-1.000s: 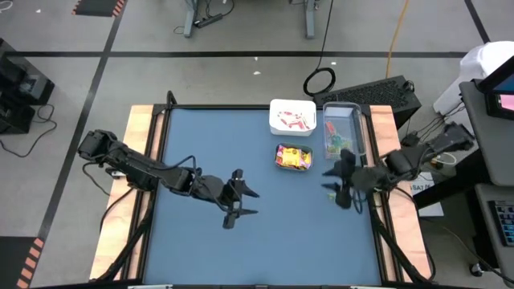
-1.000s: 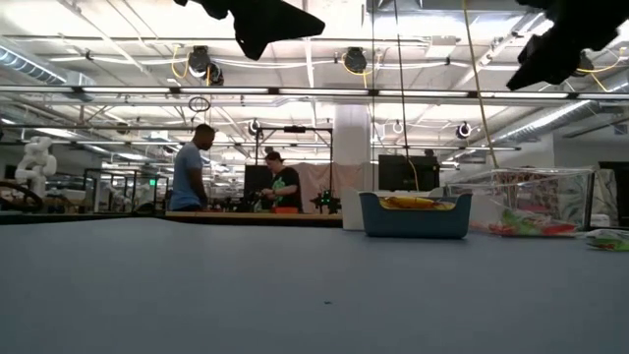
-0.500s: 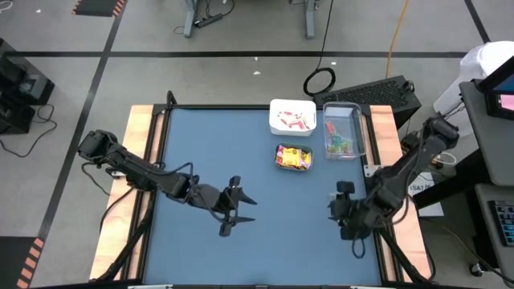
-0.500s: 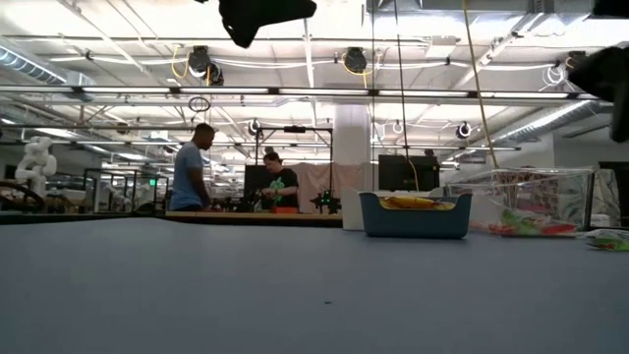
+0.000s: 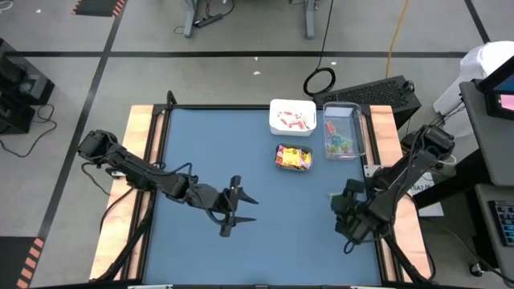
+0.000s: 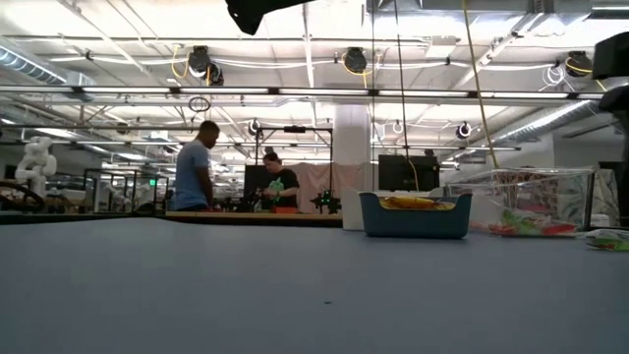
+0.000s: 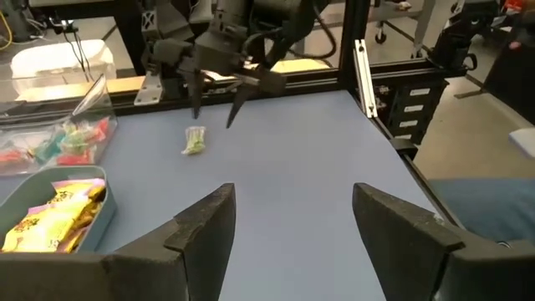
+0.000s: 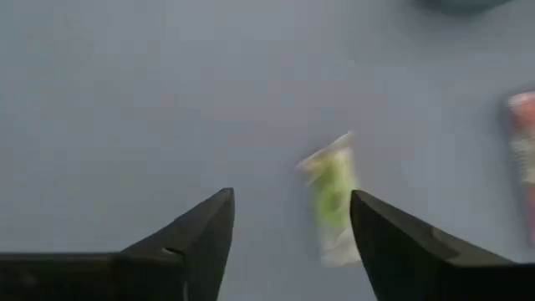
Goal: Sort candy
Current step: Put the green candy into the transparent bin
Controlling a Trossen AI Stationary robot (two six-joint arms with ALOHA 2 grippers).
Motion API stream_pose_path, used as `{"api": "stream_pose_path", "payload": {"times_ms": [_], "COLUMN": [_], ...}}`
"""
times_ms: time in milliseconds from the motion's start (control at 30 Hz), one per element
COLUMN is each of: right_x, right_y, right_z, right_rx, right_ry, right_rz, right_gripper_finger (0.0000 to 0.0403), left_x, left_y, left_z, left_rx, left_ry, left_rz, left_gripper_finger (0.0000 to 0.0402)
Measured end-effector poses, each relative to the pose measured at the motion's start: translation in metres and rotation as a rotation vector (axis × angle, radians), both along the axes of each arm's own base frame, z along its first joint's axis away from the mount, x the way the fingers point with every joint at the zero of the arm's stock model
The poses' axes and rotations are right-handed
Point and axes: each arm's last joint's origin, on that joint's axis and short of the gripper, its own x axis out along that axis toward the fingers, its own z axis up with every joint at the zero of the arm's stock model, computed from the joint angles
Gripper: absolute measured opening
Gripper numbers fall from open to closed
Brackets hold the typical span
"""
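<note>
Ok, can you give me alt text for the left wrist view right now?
The left gripper has open, empty fingers above the blue table, facing the right gripper, also open, above a loose green candy. To one side sit a teal bin of yellow packets and a clear bin of red and green pieces.

A grey concrete floor (image 5: 241,32) marked with dark tape lines is seen around the blue tabletop (image 5: 201,144). Beyond it, a black keyboard (image 5: 377,92) is laid out. Across the room, ceiling lights (image 6: 354,61) are hung from white trusses, and two people (image 6: 197,177) are seen standing at a far bench.
</note>
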Motion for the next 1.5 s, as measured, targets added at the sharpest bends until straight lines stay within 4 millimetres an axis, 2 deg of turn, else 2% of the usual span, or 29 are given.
{"api": "stream_pose_path", "payload": {"times_ms": [200,367,667,1233,1500], "right_x": [-0.007,-0.013,-0.018,-0.017,-0.013], "right_y": [-0.010,-0.016,-0.021,-0.021,-0.017], "right_z": [-0.014,-0.031,-0.050,-0.045,-0.032], "right_rx": [-0.062,0.007,0.077,0.172,0.169], "right_ry": [-0.002,-0.004,-0.034,-0.063,-0.058], "right_rz": [-0.027,-0.040,-0.020,-0.051,-0.082], "right_gripper_finger": [0.0264,0.0263,0.0251,0.0200,0.0218], "left_x": [0.000,0.000,0.000,0.000,0.000], "left_y": [0.000,0.000,0.000,0.000,0.000], "left_z": [0.000,0.000,0.000,-0.001,-0.001], "left_rx": [0.000,0.001,0.000,0.001,0.000], "left_ry": [0.002,0.003,0.003,0.007,0.007], "left_rz": [0.000,0.000,0.000,-0.001,-0.006], "left_gripper_finger": [0.0247,0.0247,0.0247,0.0247,0.0247]}}
